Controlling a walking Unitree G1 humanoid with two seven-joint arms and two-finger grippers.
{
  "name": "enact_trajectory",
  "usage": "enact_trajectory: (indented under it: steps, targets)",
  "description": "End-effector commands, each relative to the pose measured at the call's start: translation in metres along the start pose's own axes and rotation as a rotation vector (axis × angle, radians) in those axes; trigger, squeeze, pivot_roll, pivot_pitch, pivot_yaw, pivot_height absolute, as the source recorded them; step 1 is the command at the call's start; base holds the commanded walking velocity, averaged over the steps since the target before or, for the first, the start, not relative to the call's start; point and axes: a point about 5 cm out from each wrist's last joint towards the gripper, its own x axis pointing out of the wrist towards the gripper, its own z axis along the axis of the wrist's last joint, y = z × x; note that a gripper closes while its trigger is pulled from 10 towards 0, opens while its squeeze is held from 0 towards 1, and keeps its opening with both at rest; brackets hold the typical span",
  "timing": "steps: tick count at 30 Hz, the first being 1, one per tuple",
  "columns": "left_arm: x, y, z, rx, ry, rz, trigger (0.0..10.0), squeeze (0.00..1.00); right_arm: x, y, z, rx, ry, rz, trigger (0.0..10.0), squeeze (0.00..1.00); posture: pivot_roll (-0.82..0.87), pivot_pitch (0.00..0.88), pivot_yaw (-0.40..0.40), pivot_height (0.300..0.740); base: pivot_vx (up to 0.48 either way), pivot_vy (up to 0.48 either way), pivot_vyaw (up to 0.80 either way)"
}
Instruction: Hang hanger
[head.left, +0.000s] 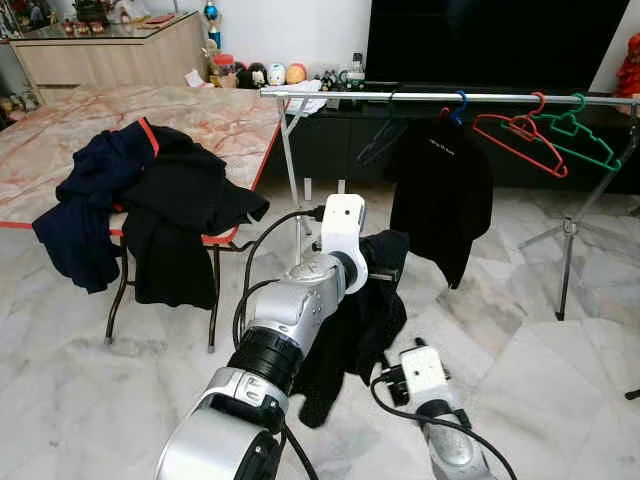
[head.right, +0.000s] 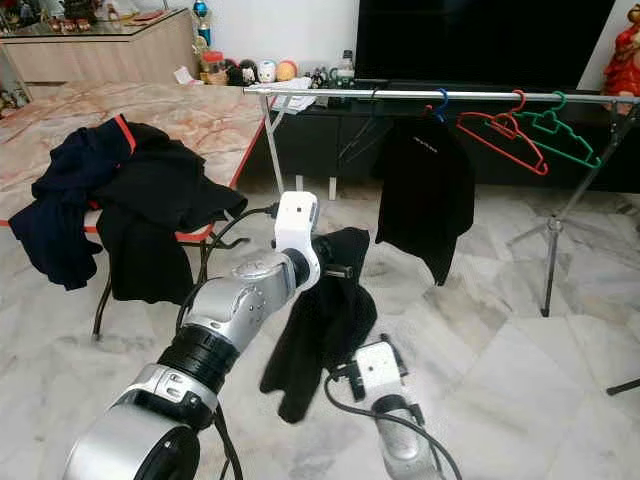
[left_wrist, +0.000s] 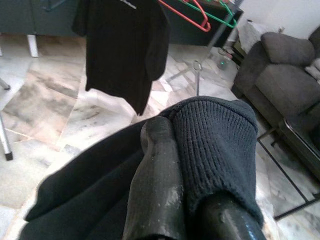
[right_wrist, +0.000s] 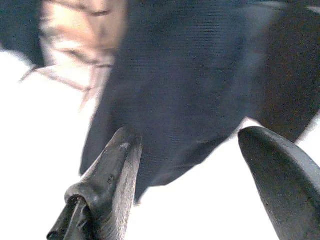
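A garment rail (head.left: 420, 96) runs across the far right of the room, in front of a low cabinet (head.left: 330, 135) and a television (head.left: 490, 45). On the rail hang a T-shirt (head.left: 440, 200) and, to its right, two empty hangers (head.left: 545, 135). A table (head.left: 200, 120) stands at left, with clothes (head.left: 140, 205) draped over its near edge. Small ornaments (head.left: 265, 74) sit behind the table, left of the television. In the near centre, the left gripper (left_wrist: 195, 200) holds a knit garment (head.left: 350, 330) above the floor (head.left: 500, 330), short of the rail. The right gripper (right_wrist: 192, 170) sits lower and nearer, to the garment's right, fingers apart.
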Motion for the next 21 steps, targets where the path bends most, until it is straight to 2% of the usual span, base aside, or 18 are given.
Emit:
enact_trajectory:
  steps: [1, 4, 8, 12, 21]
  targets:
    - [0.001, -0.016, 0.001, -0.012, -0.005, -0.063, 10.0, 0.0, 0.0, 0.008, -0.002, -0.007, 0.013, 0.089, 10.0, 0.0, 0.04, 0.037, 0.047, 0.74, 0.0, 0.0, 0.0]
    - [0.002, -0.024, -0.002, -0.003, 0.01, -0.09, 10.0, 0.0, 0.0, 0.009, -0.001, 0.009, 0.013, 0.116, 10.0, 0.0, 0.04, 0.037, 0.047, 0.74, 0.0, 0.0, 0.0]
    - [0.003, -0.034, -0.004, -0.003, 0.016, -0.119, 10.0, 0.0, 0.003, 0.002, 0.003, -0.022, 0.0, 0.071, 10.0, 0.0, 0.04, 0.034, 0.047, 0.74, 0.0, 0.0, 0.0]
    - [0.002, -0.044, -0.004, -0.009, 0.013, -0.151, 10.0, 0.0, 0.008, -0.015, 0.013, -0.056, -0.023, -0.093, 10.0, 0.0, 0.05, 0.034, 0.048, 0.74, 0.0, 0.0, 0.0]
    - [0.002, -0.043, -0.007, 0.007, 0.019, -0.15, 10.0, 0.0, 0.014, -0.024, 0.035, -0.079, -0.139, -0.204, 10.0, 0.0, 0.05, 0.033, 0.048, 0.74, 0.0, 0.0, 0.0]
